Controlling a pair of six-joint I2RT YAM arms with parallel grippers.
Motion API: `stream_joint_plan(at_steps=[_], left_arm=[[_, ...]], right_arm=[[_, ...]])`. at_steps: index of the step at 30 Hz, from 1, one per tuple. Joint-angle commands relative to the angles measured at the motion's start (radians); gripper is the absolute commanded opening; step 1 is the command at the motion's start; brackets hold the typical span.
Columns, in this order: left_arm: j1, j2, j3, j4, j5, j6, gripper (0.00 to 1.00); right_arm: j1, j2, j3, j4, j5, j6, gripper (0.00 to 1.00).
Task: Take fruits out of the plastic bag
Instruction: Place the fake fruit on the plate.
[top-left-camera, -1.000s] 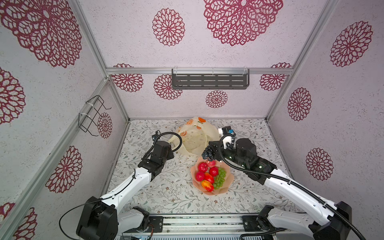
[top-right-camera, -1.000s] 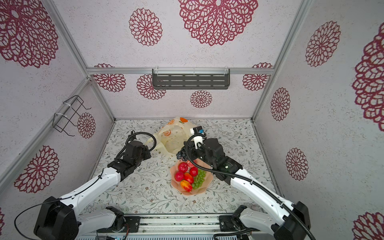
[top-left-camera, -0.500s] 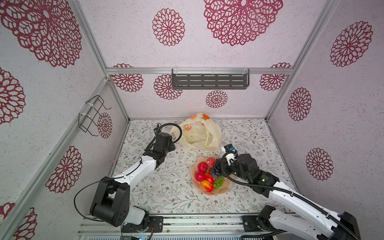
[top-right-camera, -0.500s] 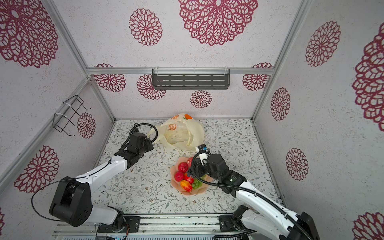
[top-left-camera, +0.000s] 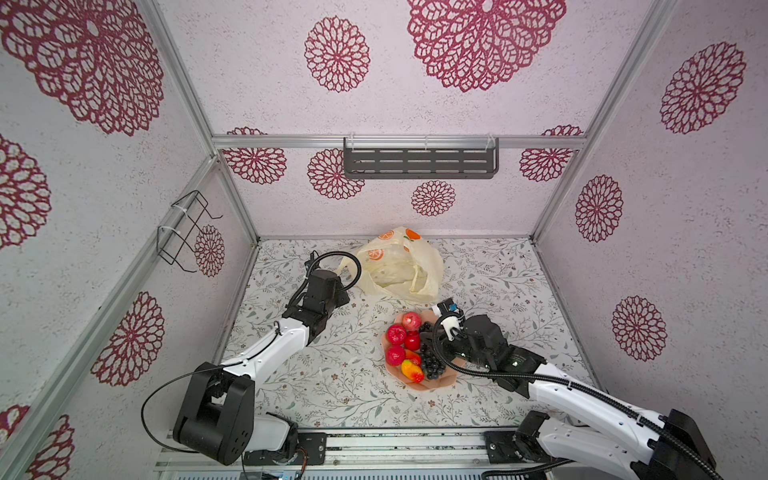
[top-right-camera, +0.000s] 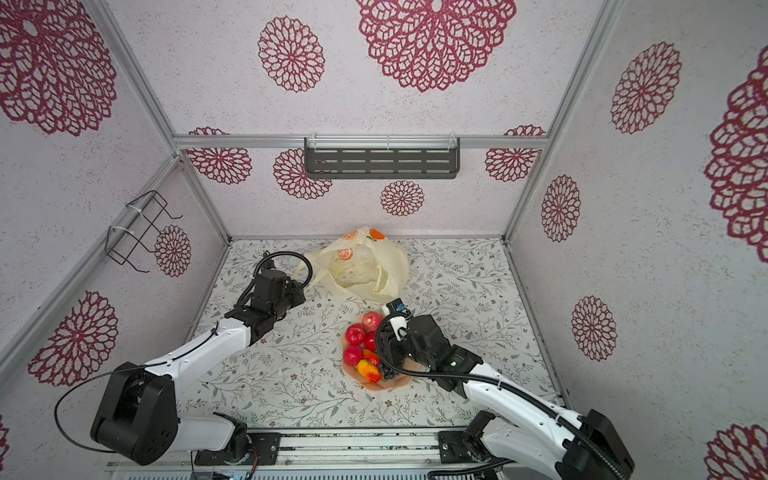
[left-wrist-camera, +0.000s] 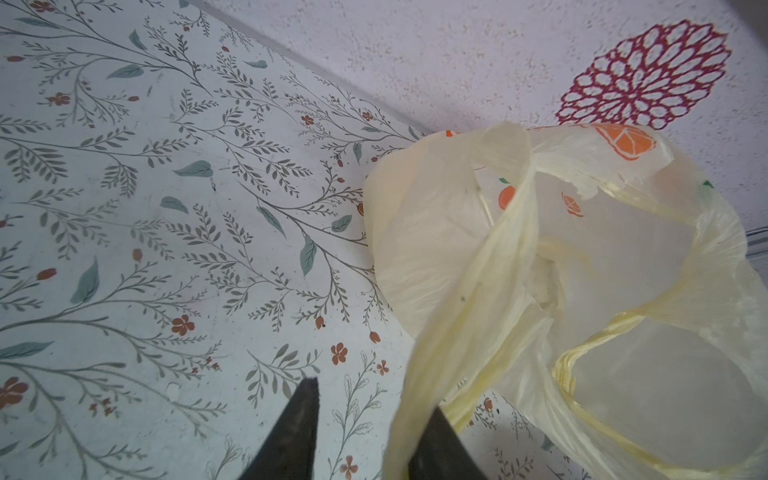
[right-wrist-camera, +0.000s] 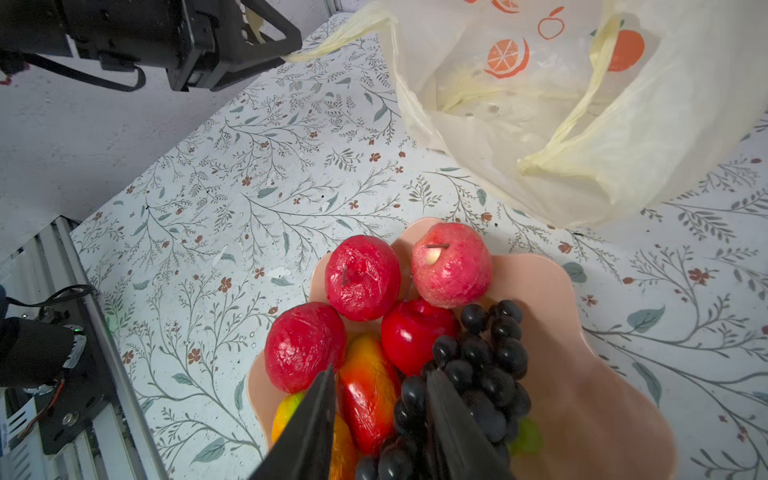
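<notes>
Hovering over the bowl (right-wrist-camera: 582, 374), the right gripper (right-wrist-camera: 380, 374) has its jaws parted a moderate way and clamped on nothing. Between them I can see a red-yellow mango (right-wrist-camera: 365, 395) and the edge of the dark grapes (right-wrist-camera: 486, 361), both lying in the bowl with the round red fruits (right-wrist-camera: 361, 278). A bit of green shows under the grapes.

The plastic bag (top-left-camera: 399, 266) sits slumped on the surface (top-left-camera: 332, 374) with its mouth gaping toward the bowl, which stands just in front of it, on the robot's side. From both wrist views the bag looks empty: thin cream film and orange prints, no fruit shape showing through, though the folds could hide a small one.

The left gripper (left-wrist-camera: 370, 399) is right at the bag's side. Its jaws are also parted, and one loop handle (left-wrist-camera: 469, 316) lies against the inner face of one finger, not pinched.

What the next move turns on is this: the bag lies straight ahead of the left jaws, and the handle runs lengthwise away from them into the bag. The left arm is plainly the nearer one; the right would have to reach past the bowl. I'd judge the emptying all but done — a last look inside the bag is what remains.
</notes>
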Motion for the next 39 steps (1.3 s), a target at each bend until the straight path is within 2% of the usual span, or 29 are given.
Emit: stream_joint_plan(at_steps=[1,8,15,23,26,29,39], left_arm=[[0.004,-0.051,-0.014,0.037,0.002,0.007,0.41],[0.006,-0.129,-0.025,0.02,-0.002,0.035,0.48],[0.005,-0.195,-0.026,-0.014,-0.009,0.078,0.54],[0.005,-0.273,-0.062,-0.042,-0.04,0.083,0.56],[0.005,-0.303,-0.087,-0.049,-0.052,0.08,0.56],[0.005,-0.334,-0.11,-0.06,-0.063,0.083,0.56],[0.005,-0.425,-0.198,-0.075,-0.08,0.071,0.56]], right_arm=[[0.008,-0.002,0.011,0.037,-0.008,0.024,0.41],[0.013,0.019,0.038,0.038,0.01,0.02,0.43],[0.046,0.14,0.129,0.034,0.001,-0.01,0.43],[0.106,0.316,0.239,0.073,0.016,-0.022,0.43],[0.111,0.383,0.268,0.087,-0.001,-0.015,0.38],[0.112,0.444,0.302,0.047,-0.003,0.007,0.38],[0.113,0.512,0.254,0.034,0.02,0.057,0.38]])
